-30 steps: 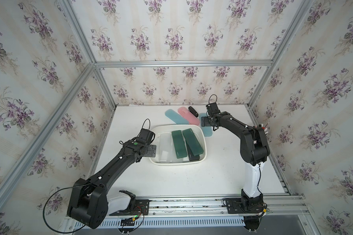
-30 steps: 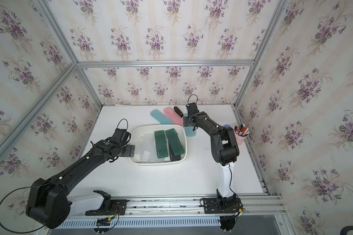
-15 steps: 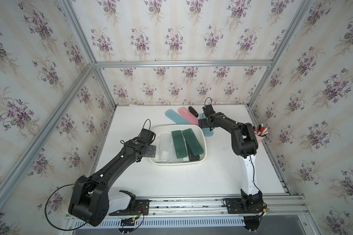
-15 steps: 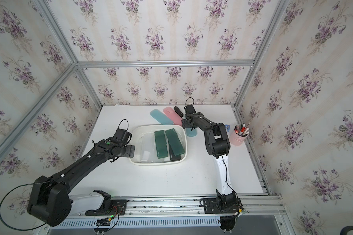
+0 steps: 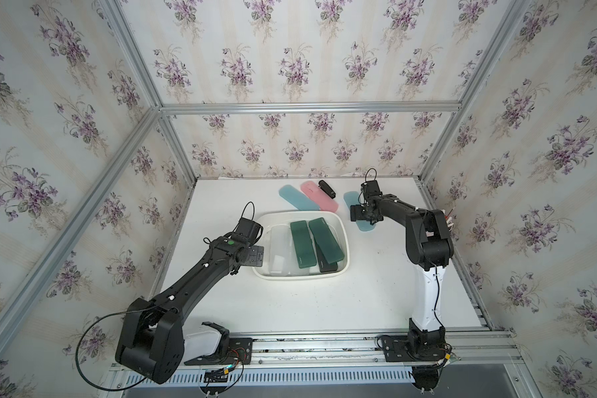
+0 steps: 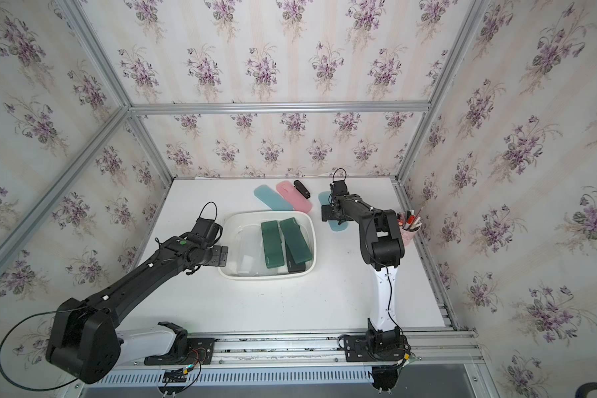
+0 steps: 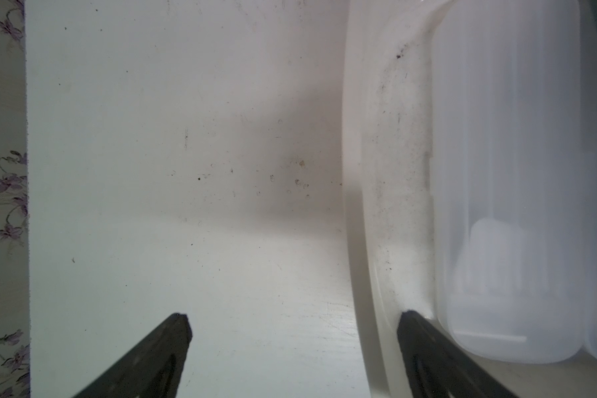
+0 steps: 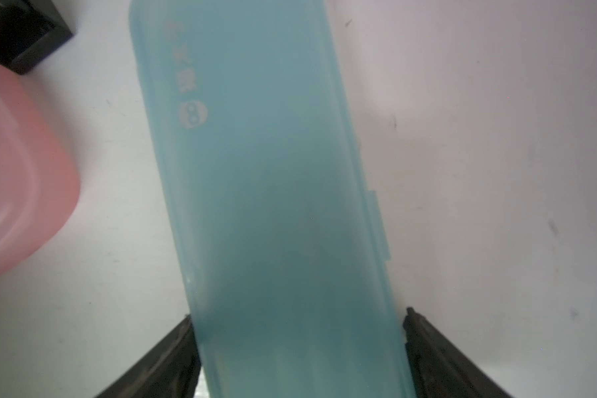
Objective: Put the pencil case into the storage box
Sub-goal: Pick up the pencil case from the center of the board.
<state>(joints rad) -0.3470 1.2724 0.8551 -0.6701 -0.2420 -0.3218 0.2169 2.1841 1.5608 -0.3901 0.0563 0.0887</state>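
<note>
Black jaws of my left gripper [image 7: 293,314] stand wide and empty, one tip over the rim of the box [image 5: 300,276]. Two green cases [image 5: 303,245] already lie inside it. Further right, the blue case [image 8: 273,206] lies flat on the table, outside the box. My right gripper [image 8: 299,313] straddles it, jaws against both long edges. I judge this the grasp step. Next I need a firm pinch, a lift clear of the rim, then a carry left over the box.
</note>
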